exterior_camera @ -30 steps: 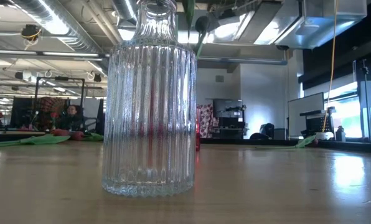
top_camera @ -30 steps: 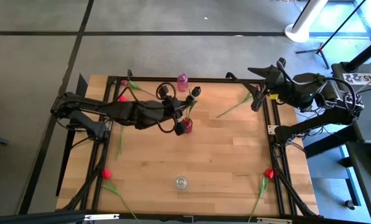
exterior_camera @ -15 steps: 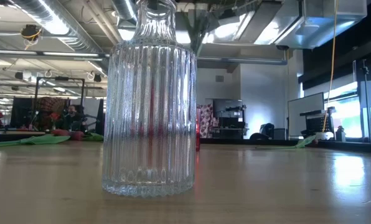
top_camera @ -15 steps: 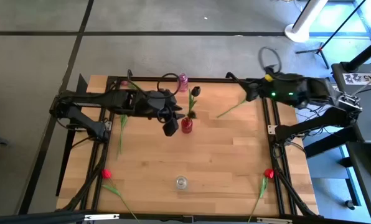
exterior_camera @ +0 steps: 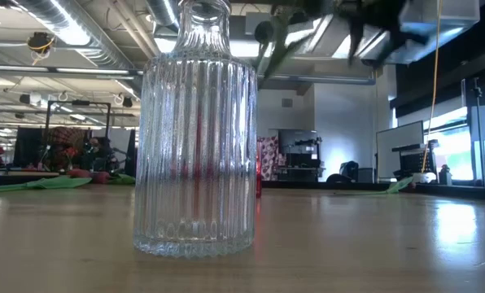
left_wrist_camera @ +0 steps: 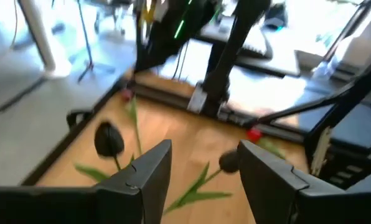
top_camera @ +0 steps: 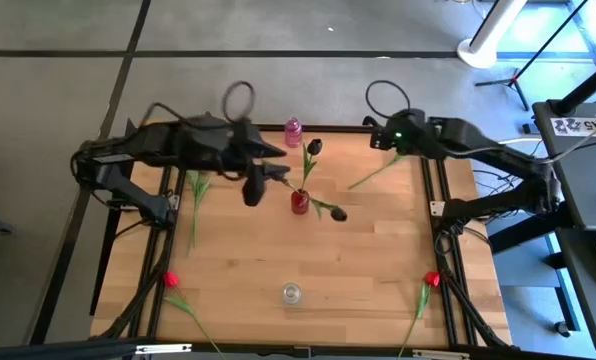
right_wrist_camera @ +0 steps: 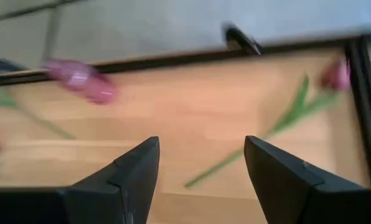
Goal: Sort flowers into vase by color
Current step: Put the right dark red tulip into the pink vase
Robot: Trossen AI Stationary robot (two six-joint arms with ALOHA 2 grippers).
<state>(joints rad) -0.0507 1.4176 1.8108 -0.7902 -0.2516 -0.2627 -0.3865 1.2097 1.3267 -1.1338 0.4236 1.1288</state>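
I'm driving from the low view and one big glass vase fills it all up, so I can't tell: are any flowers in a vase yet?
Observer: Yes, two dark tulips stand in the red vase.
Operator: Is the left arm holding one?
Observer: No, the left gripper has its fingers open and empty, beside that vase.
Operator: And the right one?
Observer: The right gripper is open as well, near a pink tulip lying at the far side of the table.

Three vases (top_camera: 299, 201), two dark tulips (top_camera: 314, 147), three red tulips (top_camera: 171, 280).
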